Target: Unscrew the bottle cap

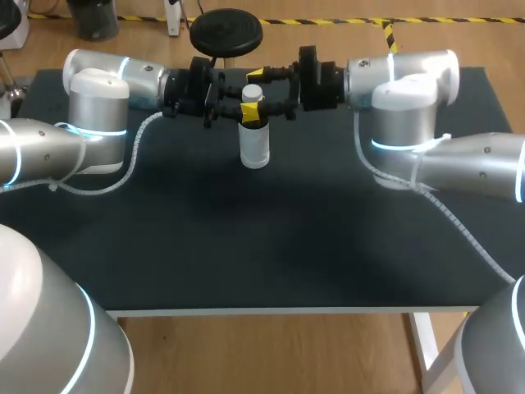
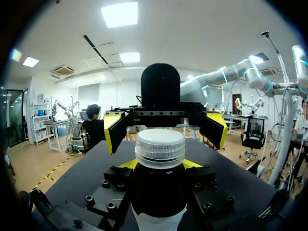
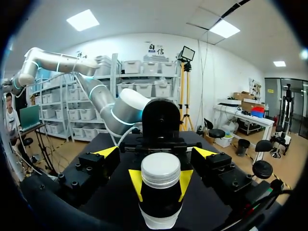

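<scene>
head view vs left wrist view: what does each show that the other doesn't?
Head only: the bottle down to its base, upright on the table, and the left arm. Left wrist only: the ribbed rim of the cap, and both yellow tips of the left gripper pressed on the bottle under it. Both: the white cap, with the right gripper open to either side.

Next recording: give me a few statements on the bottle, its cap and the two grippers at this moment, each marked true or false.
1. The bottle stands upright on the table. True.
2. The cap lies on the table beside the bottle. False: the white cap sits on the bottle's neck.
3. The left gripper is shut on the bottle below the cap. True.
4. The right gripper is shut on the cap. False: its fingers stand wide open on either side of the cap, apart from it.
</scene>
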{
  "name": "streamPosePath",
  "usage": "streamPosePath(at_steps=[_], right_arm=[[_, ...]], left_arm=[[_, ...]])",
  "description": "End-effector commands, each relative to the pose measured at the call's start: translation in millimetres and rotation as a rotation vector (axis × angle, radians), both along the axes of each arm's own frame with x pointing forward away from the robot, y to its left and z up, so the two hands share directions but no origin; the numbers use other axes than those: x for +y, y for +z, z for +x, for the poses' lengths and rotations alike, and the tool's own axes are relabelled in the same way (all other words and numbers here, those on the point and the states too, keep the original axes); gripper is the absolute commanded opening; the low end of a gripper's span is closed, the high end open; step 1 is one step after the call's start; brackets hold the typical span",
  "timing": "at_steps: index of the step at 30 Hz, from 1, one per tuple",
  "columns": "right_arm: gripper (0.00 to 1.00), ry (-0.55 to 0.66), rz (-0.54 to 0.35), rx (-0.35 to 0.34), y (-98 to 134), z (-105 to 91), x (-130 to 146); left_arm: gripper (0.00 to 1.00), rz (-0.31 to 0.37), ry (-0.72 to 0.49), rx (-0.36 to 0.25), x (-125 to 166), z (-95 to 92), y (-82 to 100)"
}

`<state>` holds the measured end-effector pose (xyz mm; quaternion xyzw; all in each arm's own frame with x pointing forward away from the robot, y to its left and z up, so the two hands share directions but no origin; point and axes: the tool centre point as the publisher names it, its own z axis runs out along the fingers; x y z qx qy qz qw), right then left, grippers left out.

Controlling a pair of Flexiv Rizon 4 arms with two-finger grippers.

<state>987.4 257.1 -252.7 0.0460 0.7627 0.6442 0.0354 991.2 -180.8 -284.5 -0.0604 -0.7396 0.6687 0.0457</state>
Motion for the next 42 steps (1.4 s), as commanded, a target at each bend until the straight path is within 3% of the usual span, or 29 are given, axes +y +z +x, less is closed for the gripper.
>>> streamPosePath(at_steps=[1,3,4,5,6,11,24,31,42], right_arm=[[1.0,-0.009,0.003,0.001,-1.5,-0.5,0.7],[1.0,-0.01,0.004,0.002,-2.1,0.0,0.8],[0.95,-0.011,0.004,0.003,-2.2,0.2,0.8],[0.83,-0.012,0.005,0.003,-2.5,0.4,0.9],[0.48,-0.013,0.005,0.004,-2.7,0.6,0.9],[0.0,-0.012,0.006,0.005,-3.2,1.1,1.0],[0.0,0.065,0.021,0.018,-2.9,4.2,1.7],[0.0,0.211,0.024,0.028,-5.1,6.8,2.9],[0.0,0.512,0.002,-0.024,-0.7,10.6,0.6]], left_arm=[[0.0,0.002,-0.001,0.001,0.3,-0.3,0.8],[0.0,0.002,-0.001,0.001,0.3,-0.3,0.8],[0.0,0.002,-0.001,0.001,0.3,-0.3,0.8],[0.0,0.002,-0.001,0.001,0.3,-0.3,0.8],[0.0,0.002,-0.001,0.001,0.3,-0.3,0.8],[0.0,0.002,-0.001,0.001,0.3,-0.3,0.8],[0.0,0.002,-0.001,0.001,0.3,-0.3,0.8],[0.0,0.002,-0.001,0.001,0.3,-0.3,0.8],[0.0,0.002,-0.001,0.001,0.3,-0.3,0.8]])
